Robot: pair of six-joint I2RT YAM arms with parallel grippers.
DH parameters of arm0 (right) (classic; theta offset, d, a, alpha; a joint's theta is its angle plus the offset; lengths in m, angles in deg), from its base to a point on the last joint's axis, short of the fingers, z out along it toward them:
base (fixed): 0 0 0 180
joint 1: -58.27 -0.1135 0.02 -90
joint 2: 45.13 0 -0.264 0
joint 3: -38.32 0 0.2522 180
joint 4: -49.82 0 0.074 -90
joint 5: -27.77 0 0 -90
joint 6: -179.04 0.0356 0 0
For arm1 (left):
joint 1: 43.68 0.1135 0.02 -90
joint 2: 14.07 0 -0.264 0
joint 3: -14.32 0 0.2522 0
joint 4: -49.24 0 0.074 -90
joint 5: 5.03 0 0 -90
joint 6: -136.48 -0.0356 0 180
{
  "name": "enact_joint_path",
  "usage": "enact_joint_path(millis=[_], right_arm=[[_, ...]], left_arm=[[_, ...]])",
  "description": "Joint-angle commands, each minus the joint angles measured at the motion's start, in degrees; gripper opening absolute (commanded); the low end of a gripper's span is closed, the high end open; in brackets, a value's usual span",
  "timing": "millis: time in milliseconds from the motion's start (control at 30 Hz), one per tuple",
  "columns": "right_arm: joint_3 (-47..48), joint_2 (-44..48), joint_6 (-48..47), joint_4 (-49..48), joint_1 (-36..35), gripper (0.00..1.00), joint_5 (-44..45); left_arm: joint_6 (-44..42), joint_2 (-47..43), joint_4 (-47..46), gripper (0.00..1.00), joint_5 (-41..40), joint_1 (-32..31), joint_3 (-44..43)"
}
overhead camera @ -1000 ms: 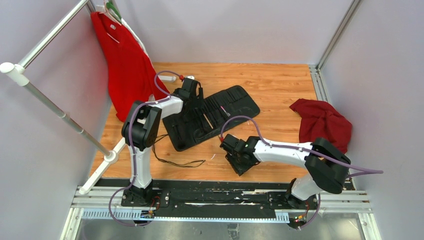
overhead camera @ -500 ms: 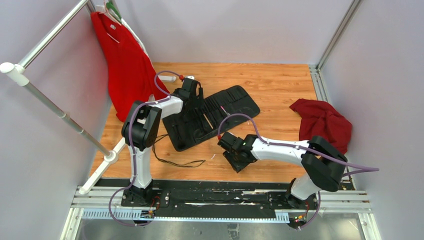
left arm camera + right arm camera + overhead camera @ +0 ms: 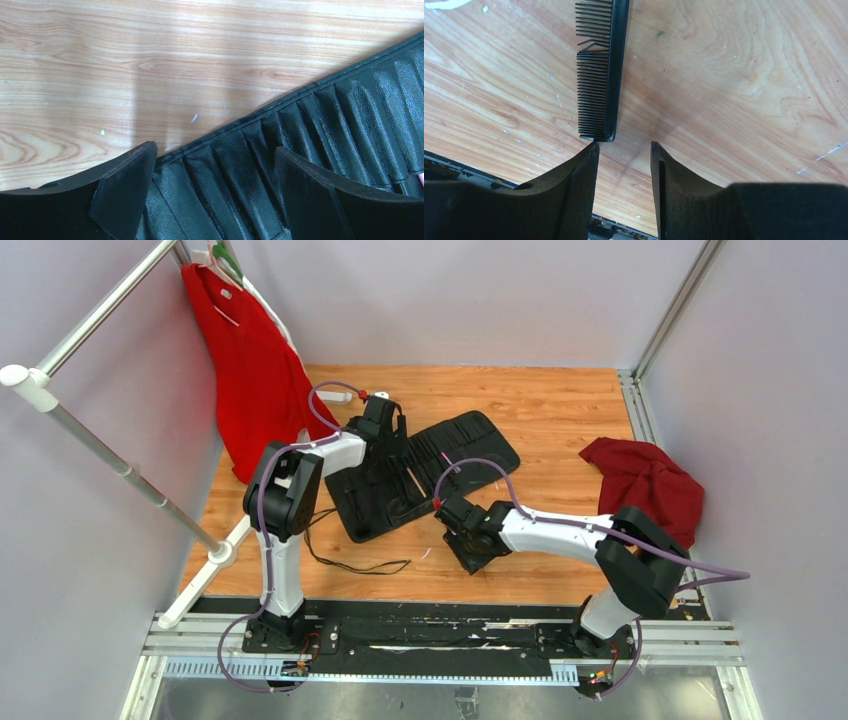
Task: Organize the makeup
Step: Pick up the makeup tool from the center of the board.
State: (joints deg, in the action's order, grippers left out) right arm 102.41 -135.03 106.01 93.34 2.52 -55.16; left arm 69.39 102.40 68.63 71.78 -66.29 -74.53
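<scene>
Showing black on the comb (image 3: 605,75), pebbled black on the case (image 3: 320,150), tan wood grain on the table (image 3: 550,410), glowing red on the cloth (image 3: 645,490) right of the case.

Black comb (image 3: 606,75) just beyond parted end effector (image 3: 624,146)

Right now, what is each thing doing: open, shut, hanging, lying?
case, unrolled, lying flat.
comb, lying flat, not held.
left claw, open over the case.
right claw, open, empty, just short of the comb.
red shirt, hanging up.
red cloth, crumpled in a heap.
</scene>
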Motion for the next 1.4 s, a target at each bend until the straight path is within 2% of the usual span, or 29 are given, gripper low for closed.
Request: enact_joint_path(millis=[0,133,300,500,733,900,1167,1367], right_arm=[[0.4,-1.7,-1.4,-0.9,1.4,0.42,2.0],[0.1,-0.3,-1.0,-0.3,1.5,0.42,1.6],[0.2,6.3,-0.3,3.3,1.4,0.42,3.1],[4.4,10.4,-2.2,6.7,1.5,0.42,5.1],[10.5,3.8,-7.0,2.2,1.6,0.42,7.4],[13.4,-1.6,-9.8,-4.1,3.2,0.42,5.4],[18.0,-10.4,-12.5,-8.1,4.7,0.42,2.5],[19.3,-13.1,-12.8,-9.9,5.8,0.42,0.8]], left_arm=[[1.7,3.1,4.4,0.93,4.6,0.2,2.8],[1.7,3.1,4.4,0.93,4.6,0.2,2.8],[1.7,3.1,4.4,0.93,4.5,0.2,2.7],[1.7,3.0,4.5,0.93,4.5,0.3,2.6],[1.6,3.2,4.5,0.93,4.6,0.3,2.6],[1.6,3.1,4.5,0.93,4.6,0.2,2.6],[1.6,3.1,4.4,0.93,4.6,0.3,2.7],[1.6,3.1,4.4,0.93,4.6,0.2,2.7]])
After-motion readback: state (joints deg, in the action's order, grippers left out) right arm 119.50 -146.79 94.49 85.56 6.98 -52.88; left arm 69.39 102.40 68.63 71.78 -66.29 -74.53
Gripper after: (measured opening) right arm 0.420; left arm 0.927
